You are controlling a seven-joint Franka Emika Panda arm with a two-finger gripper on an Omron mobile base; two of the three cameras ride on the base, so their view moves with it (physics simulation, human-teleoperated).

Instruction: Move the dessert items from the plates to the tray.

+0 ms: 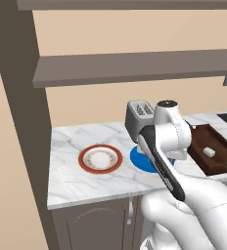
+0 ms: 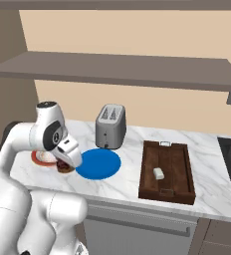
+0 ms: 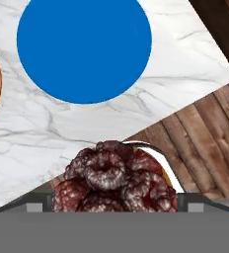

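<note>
**Cupcake lump in the claw above the counter; cream cube on the tray**

The two-finger gripper (image 2: 65, 167) hangs over the white marbled counter (image 2: 132, 187), between the two plates in the right base view. It is pinching the dark reddish-brown round cupcake-like lump (image 3: 115, 180), which sits right at the camera in the hand view, with a finger tip (image 3: 35, 205) at either side of it.

The plain bright blue round plate (image 2: 98, 163) lies bare on the counter in front of the grey metal toaster (image 2: 110, 126). The white round plate with the red-orange patterned rim (image 1: 100, 158) lies further to the left, also bare.

The dark brown rectangular wooden tray (image 2: 177, 167) stands to the right of the blue plate, apart from it. The pale cream cube (image 2: 158, 174) rests on the tray floor, near its middle.
</note>
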